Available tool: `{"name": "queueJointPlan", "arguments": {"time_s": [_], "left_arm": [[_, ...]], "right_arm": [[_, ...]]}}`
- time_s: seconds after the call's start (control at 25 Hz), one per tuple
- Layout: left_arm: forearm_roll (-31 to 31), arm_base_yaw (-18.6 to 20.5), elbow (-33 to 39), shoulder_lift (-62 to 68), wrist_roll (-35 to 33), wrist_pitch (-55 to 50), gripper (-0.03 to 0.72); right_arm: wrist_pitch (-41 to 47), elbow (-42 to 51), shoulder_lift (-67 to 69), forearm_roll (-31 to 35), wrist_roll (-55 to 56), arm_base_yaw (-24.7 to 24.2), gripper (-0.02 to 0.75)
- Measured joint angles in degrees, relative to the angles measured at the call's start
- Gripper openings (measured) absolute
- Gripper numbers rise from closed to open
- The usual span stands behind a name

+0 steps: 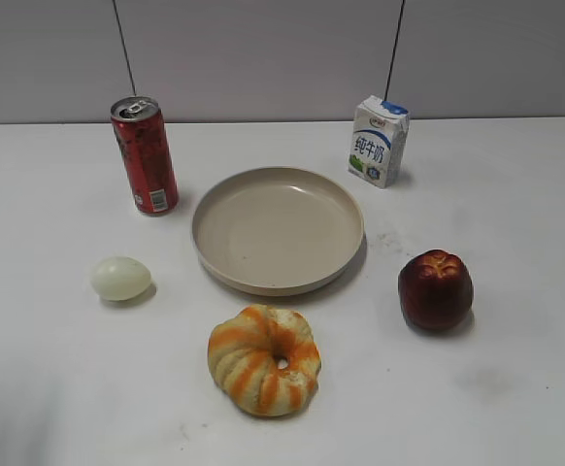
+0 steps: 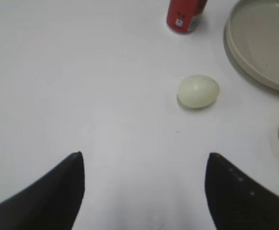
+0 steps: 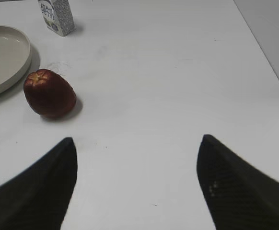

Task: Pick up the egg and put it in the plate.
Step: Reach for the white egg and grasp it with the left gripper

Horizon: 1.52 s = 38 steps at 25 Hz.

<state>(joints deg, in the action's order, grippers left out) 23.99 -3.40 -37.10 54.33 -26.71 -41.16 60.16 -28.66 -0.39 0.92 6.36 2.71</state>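
My left hand [image 2: 144, 167] moves with its fingers spread wide over bare tabletop [image 2: 82, 86], gripping nothing; the egg [image 2: 198, 91] lies untouched up and right of centre in the frame, well short of the fingertips, near the empty plate [image 2: 254, 72] at upper right. The approach is under way: a forward reach, then straddling the egg, closing gently. My right hand [image 3: 137, 177] idles, fingers apart.
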Motion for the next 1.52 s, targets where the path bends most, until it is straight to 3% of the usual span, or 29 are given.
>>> {"name": "queueJointPlan", "arguments": {"time_s": [0.12,0.32,0.52,0.72,1.28,1.4,1.48,1.52], "left_arm": [[2.17,-2.09,-4.97,9.33,-4.33,-0.14,0.671],[2.01,-8.76,-13.06,22.97,-6.19,-0.41,0.683],[-4.03,-15.39,-19.88,34.18,-6.41,-1.23,0.683],[-8.56,-19.05,-25.08,44.5,-6.46,-1.87,0.683],[-13.79,-19.73,-32.89,61.78,-6.47,-1.13,0.655],[-13.91,-19.73,-33.0,61.95,-6.47,-1.48,0.575],[-13.91,-19.73,-33.0,61.95,-6.47,-2.2,0.48],[-13.96,-19.73,-33.02,61.95,-6.53,-2.52,0.484]], "right_arm": [[0.0,0.0,0.0,0.0,0.0,0.0,0.587],[0.0,0.0,0.0,0.0,0.0,0.0,0.587],[0.0,0.0,0.0,0.0,0.0,0.0,0.587],[0.0,0.0,0.0,0.0,0.0,0.0,0.587],[0.0,0.0,0.0,0.0,0.0,0.0,0.587],[0.0,0.0,0.0,0.0,0.0,0.0,0.587],[0.0,0.0,0.0,0.0,0.0,0.0,0.587],[0.0,0.0,0.0,0.0,0.0,0.0,0.587]]}}
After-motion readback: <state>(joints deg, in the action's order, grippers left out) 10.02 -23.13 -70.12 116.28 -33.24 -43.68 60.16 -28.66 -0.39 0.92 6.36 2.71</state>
